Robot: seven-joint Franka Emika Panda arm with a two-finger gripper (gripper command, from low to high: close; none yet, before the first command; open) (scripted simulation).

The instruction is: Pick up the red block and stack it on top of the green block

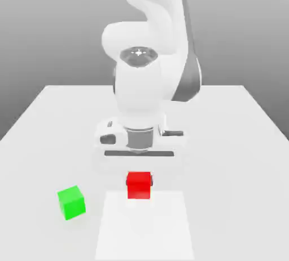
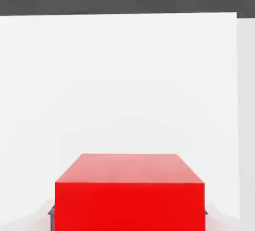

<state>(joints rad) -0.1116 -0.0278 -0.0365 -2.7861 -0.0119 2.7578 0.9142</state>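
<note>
Nearest in the exterior view, low and left of centre in the frame, sits the small bright green cube with plain matte faces (image 1: 71,203), turned at an angle so that its edges run askew to the arm, alone on the smooth, pale worktop (image 1: 222,209). And here, just below the centre of the frame, is the small bright red cube, flat-faced and crisp-edged (image 1: 139,186), with the jaws (image 1: 139,181) clamped on it, one dark pad against either side!

It's a square, tidy hold: flat pads on two opposite flat sides, which should keep the block from twisting and leave its underside free to meet the green top. The hand view shows the same thing, the red block's near face broad and even, a dark sliver of pad at each flank.

Behind it comes the wide white hand (image 1: 139,161) with its long dark slot, then the glossy, rounded white arm (image 1: 139,85) rising to the top of the frame. Next, I'd judge, comes a lift, a swing towards the green cube, and perhaps a turn to match its angle; an off-centre release could tip the stack.
</note>
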